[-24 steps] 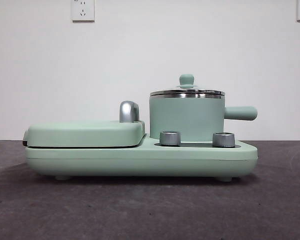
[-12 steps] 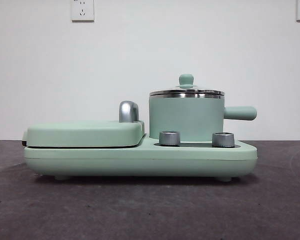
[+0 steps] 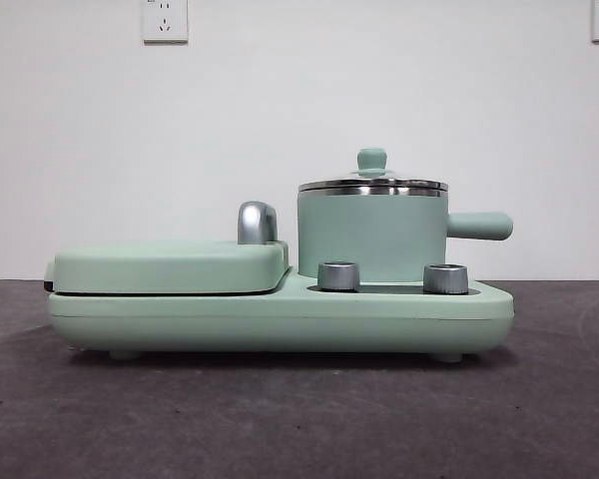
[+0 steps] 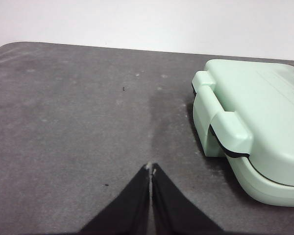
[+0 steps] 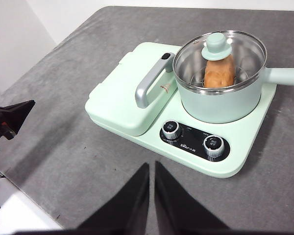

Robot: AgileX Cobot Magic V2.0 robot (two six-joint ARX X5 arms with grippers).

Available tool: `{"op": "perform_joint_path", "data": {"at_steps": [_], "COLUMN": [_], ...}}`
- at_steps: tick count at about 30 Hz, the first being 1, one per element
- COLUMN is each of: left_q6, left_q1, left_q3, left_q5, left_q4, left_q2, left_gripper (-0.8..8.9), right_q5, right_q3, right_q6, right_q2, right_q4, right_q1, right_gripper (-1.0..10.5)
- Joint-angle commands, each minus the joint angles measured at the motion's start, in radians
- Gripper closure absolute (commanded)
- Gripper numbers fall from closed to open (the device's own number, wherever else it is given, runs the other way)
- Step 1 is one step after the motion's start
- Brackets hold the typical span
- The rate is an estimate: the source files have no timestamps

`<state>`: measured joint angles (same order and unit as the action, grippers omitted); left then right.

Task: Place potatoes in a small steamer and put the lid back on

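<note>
Front view: pot closed, potato inside

Front view shows the small steamer (image 3: 372, 235) standing on the right side of the green cooker (image 3: 280, 311), with the lid (image 3: 372, 181) sitting flat on its steel rim. No arm shows in this view.

From the right wrist, the right gripper (image 5: 151, 169) has its two black jaws almost touching – holding nothing. It hangs above the grey table (image 5: 63, 147), and the small steamer sits beyond its tips, off to one side. The potato (image 5: 219, 73) shows through the glass lid, inside the pot. Two knobs (image 5: 171, 129) lie between this gripper and the pot.

The left gripper (image 4: 151, 169) is pressed closed and empty too – low over the table, with the end of the griddle cover (image 4: 255, 122) just beside it
</note>
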<state>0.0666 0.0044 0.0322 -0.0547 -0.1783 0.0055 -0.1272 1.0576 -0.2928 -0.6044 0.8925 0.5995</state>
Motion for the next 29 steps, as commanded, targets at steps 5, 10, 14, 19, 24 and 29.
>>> {"op": "perform_joint_path", "data": {"at_steps": [5,10,14,19,24,29], "left_q6": [-0.013,-0.013,-0.014,-0.013,-0.013,-0.013], "left_q1": [0.002,0.002,0.002,0.002,0.002,0.002], "left_q3": [-0.019,-0.019,-0.019,-0.019,-0.019,-0.019], "left_q5": [0.003,0.003,0.003,0.003,0.003,0.003], "left_q4": [-0.007,-0.007,-0.007,-0.007,-0.007,-0.008], "left_q2": [-0.002,-0.002,-0.002,-0.002,-0.002,-0.002], "left_gripper": [8.08,8.08,8.08,8.08,8.08,8.08], "right_q5": [0.004,0.004,0.004,0.005,0.053,0.054], "right_q3": [0.009,0.009,0.009,0.009,-0.047,-0.364], "right_q6": [0.005,0.005,0.005,0.006,0.023,0.053], "right_q2": [-0.006,-0.006,-0.006,-0.006,0.016,0.143], "right_q4": [-0.011,-0.011,-0.011,-0.011,-0.148,-0.583], "right_q1": [0.007,0.007,0.007,0.007,-0.043,-0.255], "right_gripper": [9.3,9.3,9.3,9.3,9.3,9.3]}}
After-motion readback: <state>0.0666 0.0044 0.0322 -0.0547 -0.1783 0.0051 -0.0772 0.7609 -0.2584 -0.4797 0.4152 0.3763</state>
